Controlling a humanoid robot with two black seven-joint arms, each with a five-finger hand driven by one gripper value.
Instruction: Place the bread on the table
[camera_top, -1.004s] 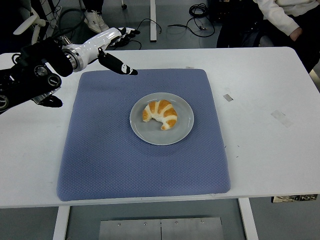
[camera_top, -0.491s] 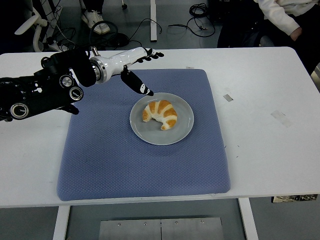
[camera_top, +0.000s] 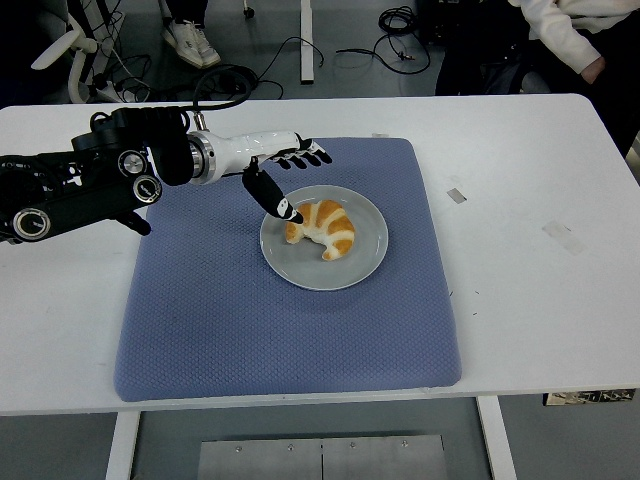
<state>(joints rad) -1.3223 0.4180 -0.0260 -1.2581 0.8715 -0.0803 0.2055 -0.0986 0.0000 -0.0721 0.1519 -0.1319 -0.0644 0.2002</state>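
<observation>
I had the left hand over the plate's far-left rim, fingers spread and holding nothing, thumb tip just at the bread's left end. The bread lay on the plate, right of the hand, curving rightward.

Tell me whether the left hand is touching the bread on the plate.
Cannot tell. In the head view the left hand has its thumb tip reaching the near end of the bread on the plate, but from above neither contact nor a gap shows plainly.
</observation>
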